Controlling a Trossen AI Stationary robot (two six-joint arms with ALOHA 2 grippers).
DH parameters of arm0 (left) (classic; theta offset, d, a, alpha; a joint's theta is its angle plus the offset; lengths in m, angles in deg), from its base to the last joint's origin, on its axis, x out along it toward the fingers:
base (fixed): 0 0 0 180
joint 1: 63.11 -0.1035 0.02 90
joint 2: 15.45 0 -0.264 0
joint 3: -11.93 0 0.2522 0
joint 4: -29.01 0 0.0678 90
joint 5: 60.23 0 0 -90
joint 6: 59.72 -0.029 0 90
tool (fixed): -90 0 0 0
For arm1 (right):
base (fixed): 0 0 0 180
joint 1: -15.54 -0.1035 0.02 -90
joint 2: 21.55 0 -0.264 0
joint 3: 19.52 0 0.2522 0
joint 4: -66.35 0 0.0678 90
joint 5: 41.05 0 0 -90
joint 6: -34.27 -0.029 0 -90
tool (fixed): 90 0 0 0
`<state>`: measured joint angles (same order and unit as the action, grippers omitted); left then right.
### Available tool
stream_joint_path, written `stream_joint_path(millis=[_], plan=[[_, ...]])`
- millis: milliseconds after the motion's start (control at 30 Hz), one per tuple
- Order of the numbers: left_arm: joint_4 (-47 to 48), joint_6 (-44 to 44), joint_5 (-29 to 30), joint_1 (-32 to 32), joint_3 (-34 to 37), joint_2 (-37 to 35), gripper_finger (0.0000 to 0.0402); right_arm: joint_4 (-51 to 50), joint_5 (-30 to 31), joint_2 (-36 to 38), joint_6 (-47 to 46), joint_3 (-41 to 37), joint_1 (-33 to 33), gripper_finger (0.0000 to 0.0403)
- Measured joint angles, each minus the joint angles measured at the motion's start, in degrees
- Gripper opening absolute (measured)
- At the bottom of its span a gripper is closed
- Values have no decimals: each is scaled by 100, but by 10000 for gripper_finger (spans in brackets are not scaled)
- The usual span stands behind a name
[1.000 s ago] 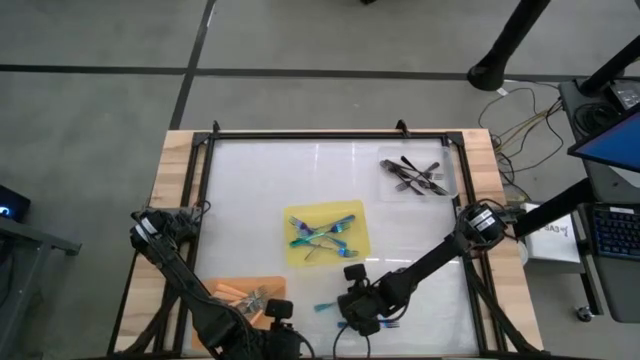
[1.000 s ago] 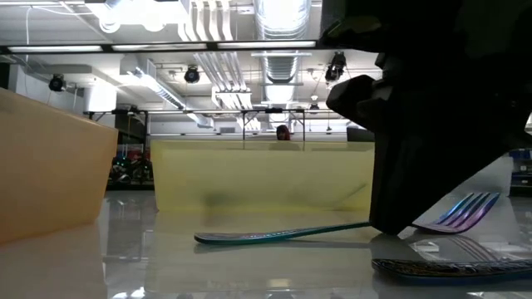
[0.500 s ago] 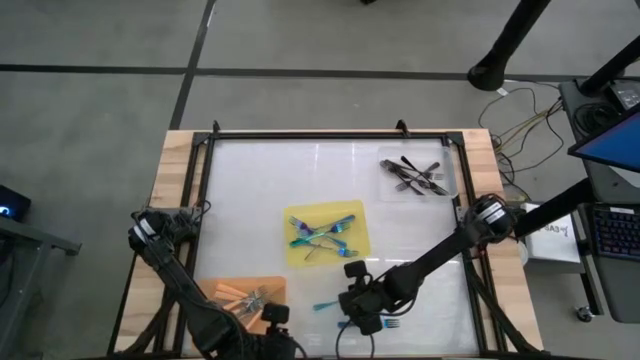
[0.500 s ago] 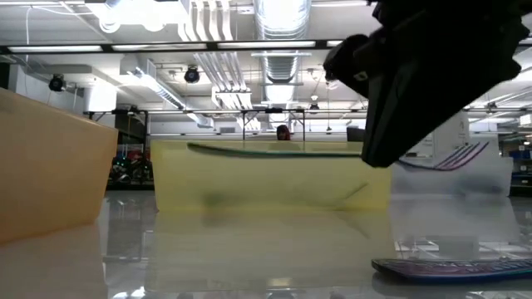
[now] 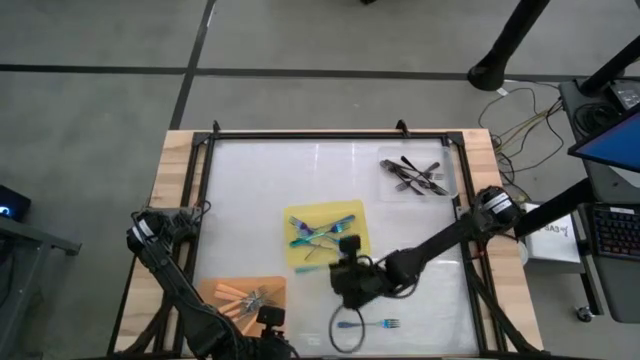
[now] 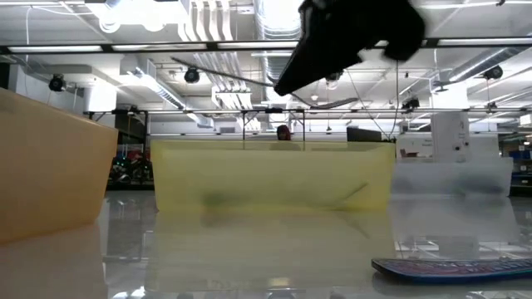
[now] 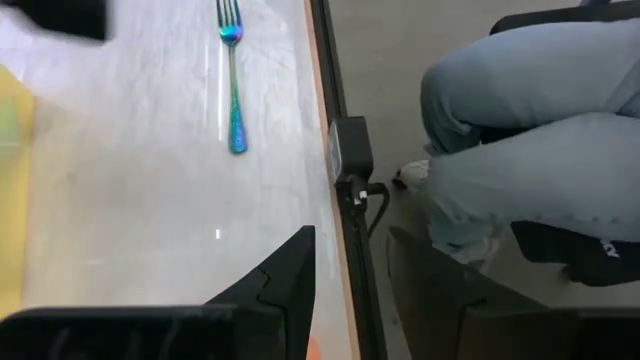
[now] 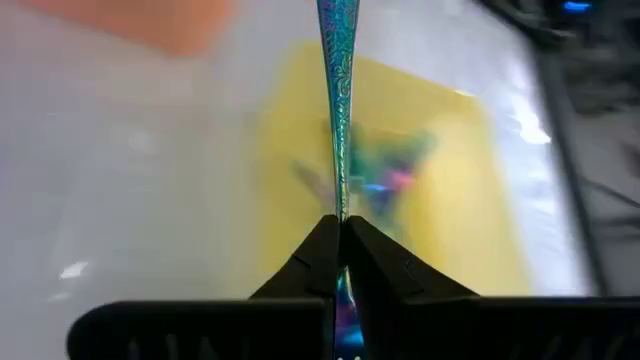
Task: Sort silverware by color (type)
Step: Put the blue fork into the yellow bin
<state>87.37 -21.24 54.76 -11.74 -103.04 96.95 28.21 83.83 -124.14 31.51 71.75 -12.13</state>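
The right gripper (image 5: 346,272) has carried one clamped iridescent fork (image 8: 336,120) to the yellow mat (image 5: 300,250).

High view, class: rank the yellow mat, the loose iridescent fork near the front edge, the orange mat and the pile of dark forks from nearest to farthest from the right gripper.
From the right gripper, shut on an iridescent fork:
1. Yellow mat, just behind it.
2. Loose iridescent fork, toward the front edge.
3. Orange mat, front left.
4. Dark forks, back right corner.
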Motion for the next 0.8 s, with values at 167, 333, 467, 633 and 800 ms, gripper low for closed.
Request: stream_joint_path(millis=[167, 333, 467, 633, 800], plan=[[0, 0, 15, 4, 0, 0, 105, -24, 395, 0, 85, 1, 524, 9], [-3, 0, 13, 48, 0, 0, 105, -70, -288, 0, -225, -15, 976, 13], [-3, 0, 15, 100, 0, 0, 105, -84, -491, 0, -272, -17, 1058, 35], [-4, 0, 15, 107, 0, 0, 105, -101, -493, 0, -170, -17, 1042, 65], [-12, -35, 385, 105, 12, 0, 105, -847, -499, 102, -653, 107, 886, 70]])
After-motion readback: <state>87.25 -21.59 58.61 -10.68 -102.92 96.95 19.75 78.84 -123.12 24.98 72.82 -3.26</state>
